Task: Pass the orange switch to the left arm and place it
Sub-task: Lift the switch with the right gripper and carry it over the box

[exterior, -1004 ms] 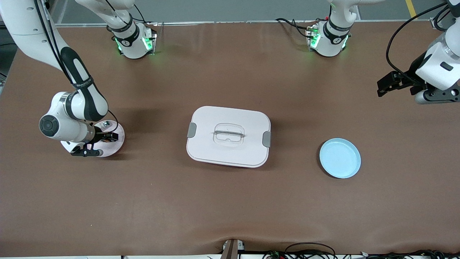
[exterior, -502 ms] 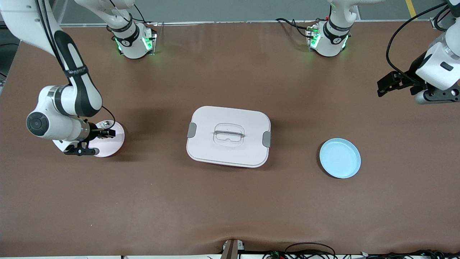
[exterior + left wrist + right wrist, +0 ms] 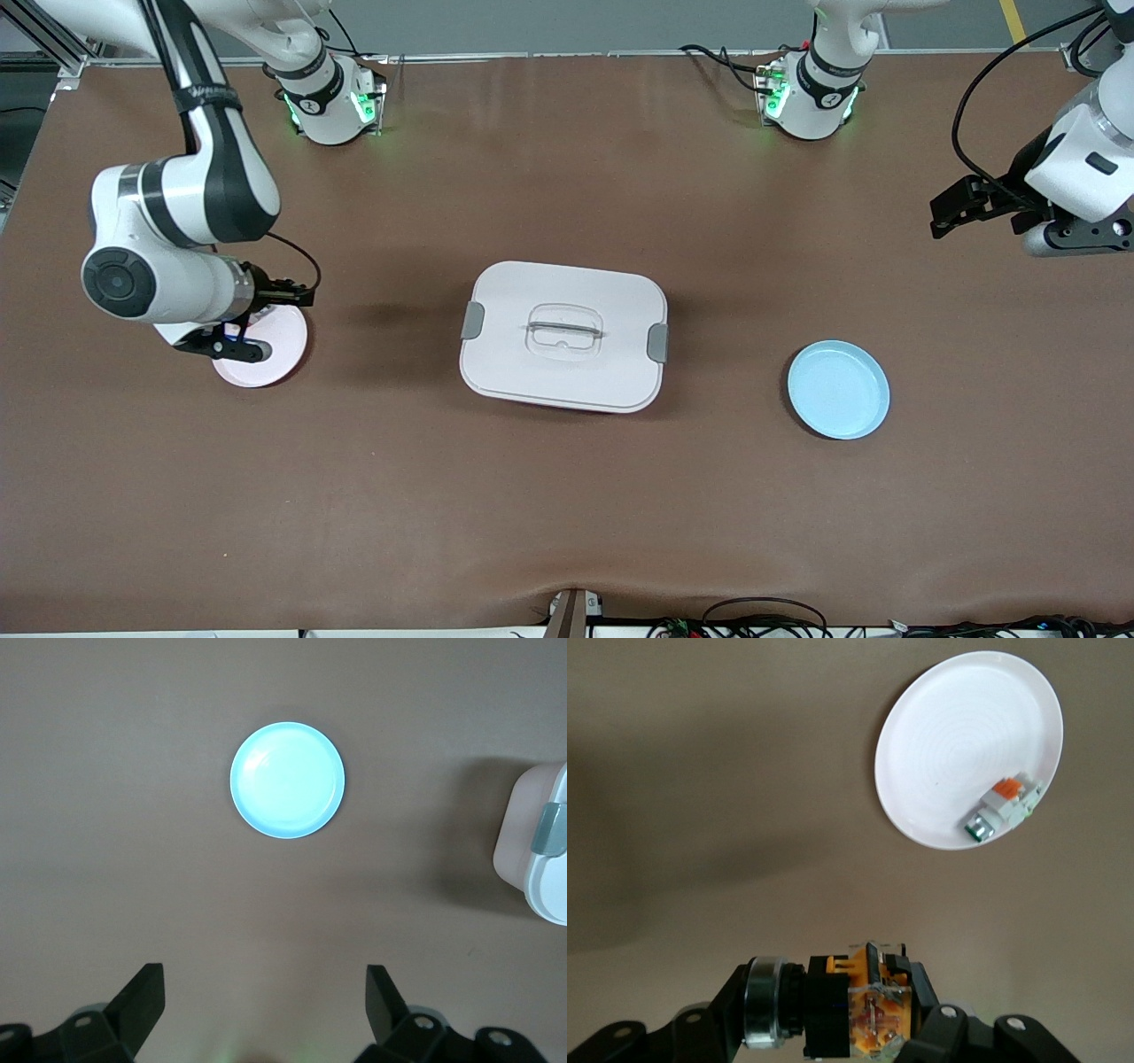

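My right gripper [image 3: 291,292] hangs over the edge of a pink plate [image 3: 270,354] at the right arm's end of the table. It is shut on the orange switch [image 3: 864,1010], an orange-and-black part with a silver-ringed button end, clamped between the black fingers [image 3: 713,1014]. The white box [image 3: 563,335] with grey clips sits mid-table, between the two arms. My left gripper [image 3: 952,213] waits in the air at the left arm's end, open and empty [image 3: 264,994].
A small silvery-clear piece with an orange bit [image 3: 999,806] lies on the pink plate [image 3: 957,735]. A light blue plate [image 3: 838,389] sits beside the box toward the left arm's end, also in the left wrist view [image 3: 287,780] with the box corner [image 3: 532,850].
My right gripper has risen off the pink plate with the orange switch in it and drifted slightly toward the box. The left arm has not moved.
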Controlling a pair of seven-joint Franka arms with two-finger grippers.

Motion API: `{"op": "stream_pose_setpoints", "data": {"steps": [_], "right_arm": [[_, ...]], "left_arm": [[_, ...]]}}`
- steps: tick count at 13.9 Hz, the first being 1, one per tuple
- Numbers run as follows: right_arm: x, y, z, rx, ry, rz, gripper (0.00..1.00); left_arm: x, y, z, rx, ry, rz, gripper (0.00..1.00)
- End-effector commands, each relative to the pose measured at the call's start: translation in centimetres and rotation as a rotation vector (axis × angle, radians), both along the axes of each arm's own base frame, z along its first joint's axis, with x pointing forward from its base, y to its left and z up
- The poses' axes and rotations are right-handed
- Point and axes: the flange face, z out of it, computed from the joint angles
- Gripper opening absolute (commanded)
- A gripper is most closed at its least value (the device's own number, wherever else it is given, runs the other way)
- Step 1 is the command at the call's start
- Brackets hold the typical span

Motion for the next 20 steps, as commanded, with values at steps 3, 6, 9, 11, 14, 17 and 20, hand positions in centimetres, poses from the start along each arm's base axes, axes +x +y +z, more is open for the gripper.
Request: {"op": "stream_pose_setpoints", "data": {"steps": [3, 6, 9, 11, 14, 17, 20], "right_arm": [[-1.9, 11.9, 4.1, -0.039, 0.004, -0.221, 0.23], [-3.4, 19.1, 6.8, 0.038, 0.032, -0.405, 0.23], [-4.5, 25.7, 6.9, 0.071, 0.089, -0.503, 0.23], [-4.2, 28.7, 7.1, 0.136, 0.153, -0.626, 0.23], [-4.7, 33.0, 7.1, 0.240, 0.181, -0.752, 0.23], [-4.8, 36.4, 6.8, 0.324, 0.189, -0.857, 0.23], [-4.9, 39.8, 7.1, 0.395, 0.232, -0.953, 0.24]], "left_arm": [[-0.2, 0.0, 0.4, 0.015, 0.002, -0.009, 1.00], [-0.1, -0.3, 0.2, 0.011, 0.003, -0.009, 1.00], [-0.2, -0.7, -0.2, -0.002, 0.011, -0.013, 1.00], [-0.2, -1.4, -0.5, -0.035, 0.017, -0.019, 1.00], [-0.1, -2.5, -1.7, -0.105, 0.012, -0.018, 1.00], [0.0, -4.5, -3.2, -0.168, -0.016, -0.024, 1.00], [-0.2, -5.5, -4.9, -0.309, -0.024, 0.019, 1.00]]}}
